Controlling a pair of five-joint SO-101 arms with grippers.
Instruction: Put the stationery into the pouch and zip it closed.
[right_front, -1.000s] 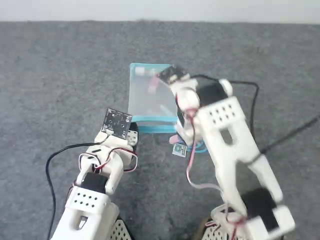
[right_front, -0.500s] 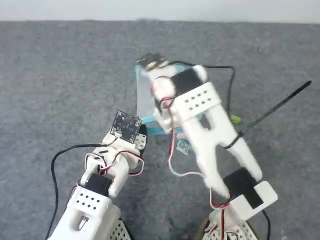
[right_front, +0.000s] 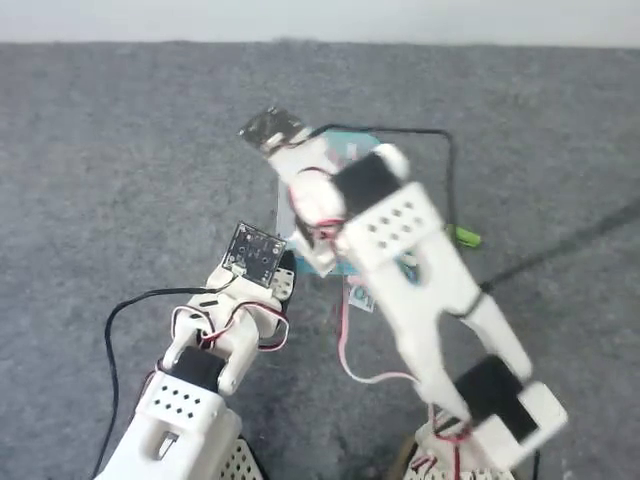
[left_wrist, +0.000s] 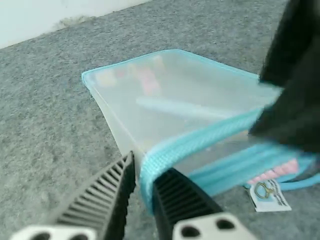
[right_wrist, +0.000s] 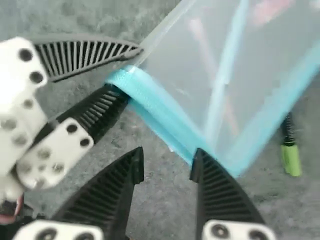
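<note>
Swung left across the pouch mid-frame, right gripper hangs spread beside the zip band; left gripper pinches that band. Pens inside, green marker out, zip unconfirmed.

The pouch lies near the middle of the worktop with a pen inside it. Its near left corner sits between the fingers of the left gripper, and the right gripper is just beside that one, at the same zipper edge. A marker lies on the worktop to the pouch's right, and a small tag lies just before the pouch's near edge.
</note>
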